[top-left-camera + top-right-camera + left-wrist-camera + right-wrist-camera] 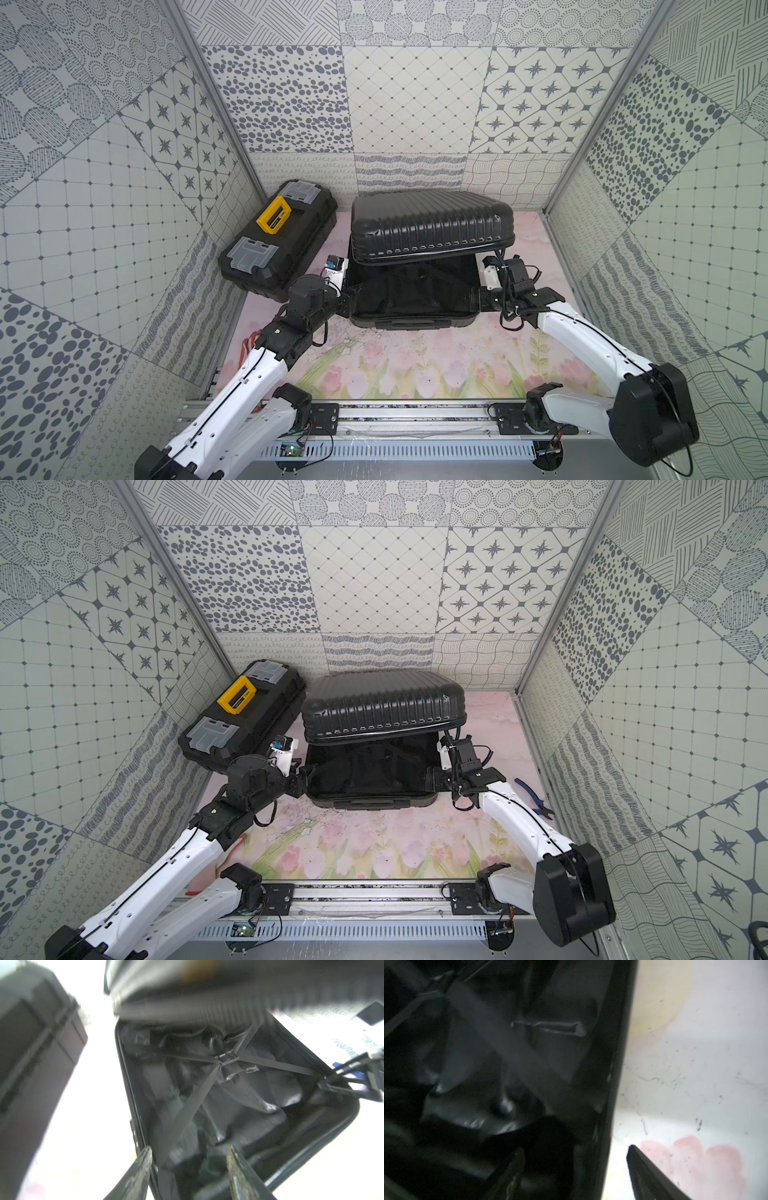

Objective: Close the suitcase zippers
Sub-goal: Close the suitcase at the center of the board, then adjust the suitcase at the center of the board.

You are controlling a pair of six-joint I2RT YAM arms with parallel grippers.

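**Suitcase half open, both claws spread at its base**

The suitcase (pixel 382 708) sits at the back middle of the surface (pixel 415 361). Its ribbed lid (pixel 432 228) hangs tilted over the base (pixel 411 320), leaving a wide gap at the front. Crossed straps (pixel 225 1057) show inside. The zipper pulls are too small to make out.

The left claw (pixel 189 1153) is at the base's front left corner. Its 2 fingers (pixel 145 1159) are spread with nothing clamped between them. The right claw (pixel 575 1153) is at the base's right side, fingers wide apart, 1 inside the shell and 1 outside, with the wall between them but not pinched.

A toolbox (pixel 278 237) lies just left of the suitcase. Blue-handled pliers (pixel 536 798) lie by the right wall.
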